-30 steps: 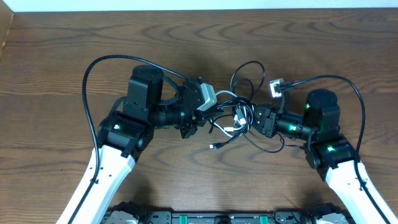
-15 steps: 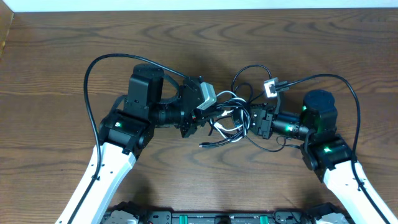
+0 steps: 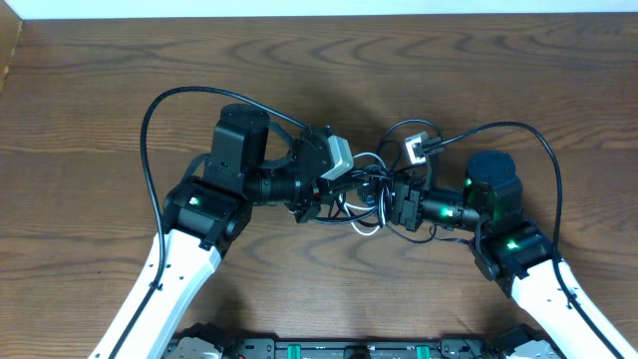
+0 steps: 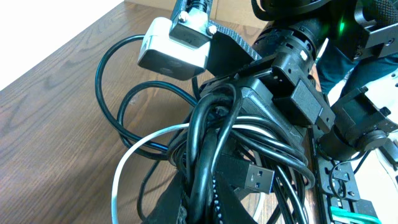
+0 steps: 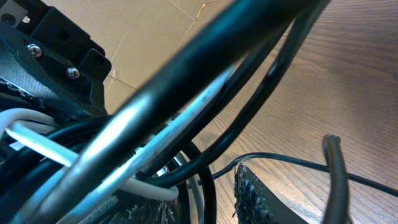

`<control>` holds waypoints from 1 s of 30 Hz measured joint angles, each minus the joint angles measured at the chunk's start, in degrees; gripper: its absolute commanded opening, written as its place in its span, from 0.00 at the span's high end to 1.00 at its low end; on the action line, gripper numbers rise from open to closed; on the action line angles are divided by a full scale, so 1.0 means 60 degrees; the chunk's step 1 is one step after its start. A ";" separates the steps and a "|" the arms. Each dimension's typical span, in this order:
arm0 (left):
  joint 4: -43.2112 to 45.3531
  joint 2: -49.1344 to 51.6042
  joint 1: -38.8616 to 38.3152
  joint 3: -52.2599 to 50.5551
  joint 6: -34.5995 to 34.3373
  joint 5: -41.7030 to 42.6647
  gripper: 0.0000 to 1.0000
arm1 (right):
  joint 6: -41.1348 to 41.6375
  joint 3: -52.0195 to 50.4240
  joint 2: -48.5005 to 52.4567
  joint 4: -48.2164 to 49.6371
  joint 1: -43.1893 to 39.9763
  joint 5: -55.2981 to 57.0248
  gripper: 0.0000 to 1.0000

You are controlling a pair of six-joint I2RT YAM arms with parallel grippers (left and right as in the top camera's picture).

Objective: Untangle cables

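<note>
The cables form one tight tangle of black and white cords between my two grippers at mid-table. My left gripper is shut, with a bundle of black cables against its jaws. A black USB plug sticks out beside them, and a white cable loops to the left. My right gripper is pressed into the tangle from the right. In the right wrist view its jaws stand apart. A black cable and a white cable pass between them, and wood shows beside the right finger.
The two grippers are almost touching. Thick black arm cables arch over each arm. The white wrist cameras sit just above the tangle. A black rail runs along the table's front edge.
My right arm has moved left toward the left gripper, squeezing the cable tangle into a smaller bunch. The left gripper has shifted slightly right and stayed shut.
</note>
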 measured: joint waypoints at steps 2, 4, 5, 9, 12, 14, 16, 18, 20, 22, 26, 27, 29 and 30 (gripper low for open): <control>0.0004 0.0000 -0.0015 0.0000 0.0000 0.0000 0.92 | 0.0004 0.0000 0.0000 0.0000 0.0004 0.0025 0.69; 0.0004 0.0000 -0.0062 0.0000 0.0000 0.0004 0.92 | 0.0004 0.0000 0.0000 0.0007 0.0025 0.0040 0.69; 0.0004 0.0000 -0.0084 0.0000 0.0000 0.0004 0.92 | 0.0004 0.0000 0.0000 0.0007 0.0036 0.0040 0.71; 0.0004 0.0011 -0.0113 0.0000 0.0000 0.0000 0.92 | -0.0004 0.0000 0.0000 0.0018 0.0069 0.0033 0.92; -0.0004 0.0018 -0.0193 0.0000 0.0000 -0.0106 0.92 | 0.0025 0.0000 0.0000 0.0004 0.0138 0.0036 0.99; -0.0018 0.0018 -0.0237 0.0000 0.0000 -0.0255 0.92 | 0.0058 0.0000 0.0000 -0.0087 0.0153 0.0073 0.99; -0.0091 0.0018 -0.0255 0.0000 -0.0004 -0.0481 0.92 | 0.0055 0.0000 0.0000 -0.0266 0.0157 0.0149 0.99; -0.0164 0.0018 -0.0288 0.0000 -0.0004 -0.0750 0.92 | 0.0058 0.0000 0.0000 -0.0448 0.0157 0.0270 0.99; -0.0321 0.0018 -0.0310 0.0000 -0.0004 -0.1067 0.91 | 0.0062 0.0000 0.0000 -0.0670 0.0168 0.0408 0.99; -0.0623 0.0018 -0.0346 0.0000 0.0000 -0.1694 0.92 | 0.0062 0.0000 0.0000 -0.0816 0.0171 0.0528 0.99; -0.1275 0.0018 -0.0379 0.0000 0.0007 -0.2987 0.92 | 0.0062 0.0000 0.0004 -0.0892 0.0142 0.0656 0.99; -0.1443 0.0018 -0.0390 0.0000 -0.0004 -0.3297 0.92 | 0.0058 0.0000 0.0007 -0.0878 0.0127 0.0656 0.99; -0.1847 0.0018 -0.0412 0.0000 -0.0058 -0.4178 0.92 | 0.0062 0.0000 0.0007 -0.0874 0.0069 0.0681 0.99; -0.1985 0.0018 -0.0415 0.0000 -0.0160 -0.4594 0.92 | 0.0062 0.0000 0.0007 -0.0863 0.0040 0.0696 0.99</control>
